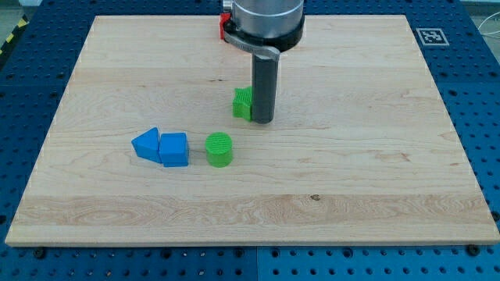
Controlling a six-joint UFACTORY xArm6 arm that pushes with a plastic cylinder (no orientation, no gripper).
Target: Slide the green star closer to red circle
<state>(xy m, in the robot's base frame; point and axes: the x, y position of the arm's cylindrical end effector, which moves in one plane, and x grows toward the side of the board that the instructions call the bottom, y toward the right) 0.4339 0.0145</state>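
Observation:
A green block [242, 102], partly hidden behind the rod so its shape is hard to make out, sits near the board's middle, a little toward the view's top. My tip [262, 121] rests on the board right against that block's right side. A red block [224, 27] shows only as a sliver at the view's top, mostly hidden behind the arm's body. Its shape cannot be made out.
A green cylinder [219, 149] stands below and left of the tip. Two blue blocks lie touching at the view's left: a blue triangle [145, 144] and a blue block [174, 149]. The wooden board [375, 172] has a marker tag [430, 36] at its top right corner.

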